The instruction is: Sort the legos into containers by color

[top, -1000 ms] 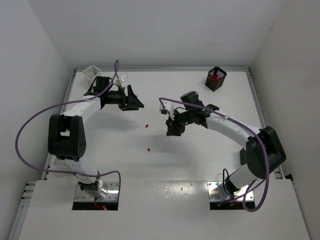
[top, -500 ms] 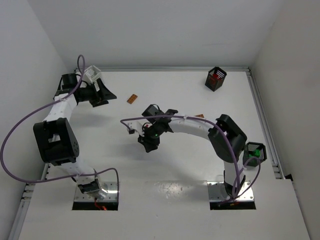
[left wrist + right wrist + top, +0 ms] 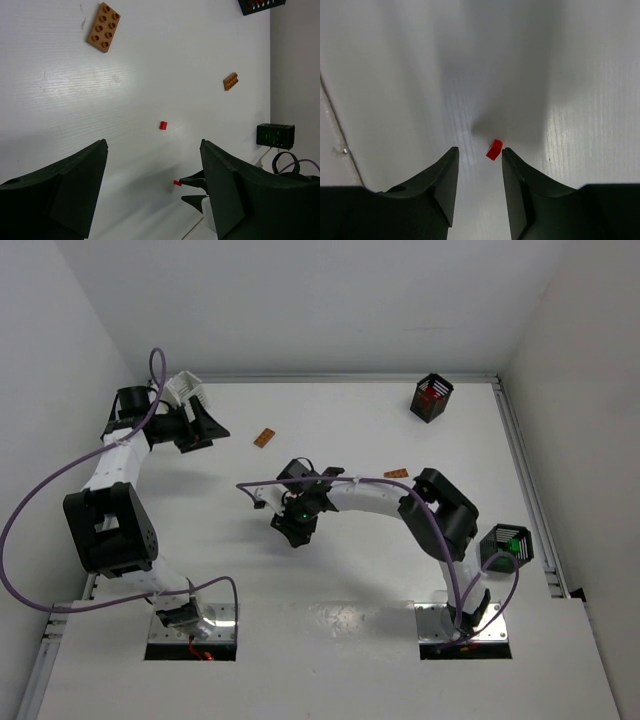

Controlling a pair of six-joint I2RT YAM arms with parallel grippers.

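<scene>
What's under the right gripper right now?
One small red lego lies on the white table between the open jaws of the right gripper, close to one of them. From the top camera the gripper covers it, so that view shows nothing beneath.

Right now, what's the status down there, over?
Left tool open, empty, near white basket. Right tool open, red lego between its tips, not gripped. Nothing blocking it.
</scene>
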